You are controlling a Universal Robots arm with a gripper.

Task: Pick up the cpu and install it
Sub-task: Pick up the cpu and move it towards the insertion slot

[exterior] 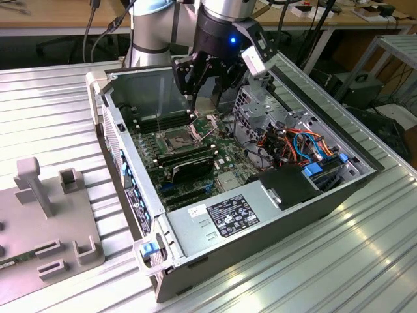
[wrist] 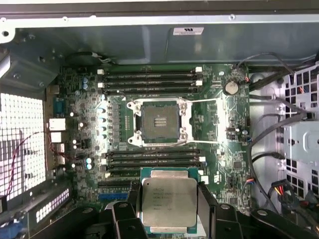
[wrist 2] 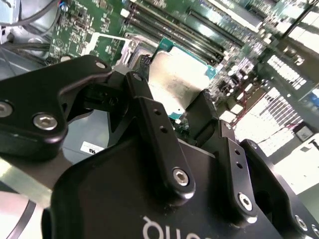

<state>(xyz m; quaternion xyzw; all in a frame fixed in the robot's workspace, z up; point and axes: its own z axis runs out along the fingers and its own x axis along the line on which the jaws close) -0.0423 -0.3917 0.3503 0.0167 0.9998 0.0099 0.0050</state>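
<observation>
Jaws are clamped on the cpu (wrist: 168, 199), w/ one of the black fingers (wrist: 207, 201) on each of 2 opposite edges; both wrist views show this grip. The cpu sits flat btw them, dull silver top facing the first wrist view's camera. The gripper (exterior: 203, 88) hangs inside the open PC case (exterior: 130, 163), above the motherboard (wrist: 224, 154), so the cpu is in the air & not touching the board. In the first wrist view the cpu appears in front of one row of memory slots (wrist: 149, 160), near the socket (wrist: 160, 122) but apart from it. The socket is open, its contact field bare, metal frame around it. A 2nd row of slots lies on the other side of the socket. In the exterior view a power supply (exterior: 228, 218) fills the near corner of the case, coloured cables (exterior: 293, 140) are at the exterior view's right, & a grey fixture (exterior: 39, 189) stands on the ribbed table (exterior: 326, 261) at the exterior view's left
</observation>
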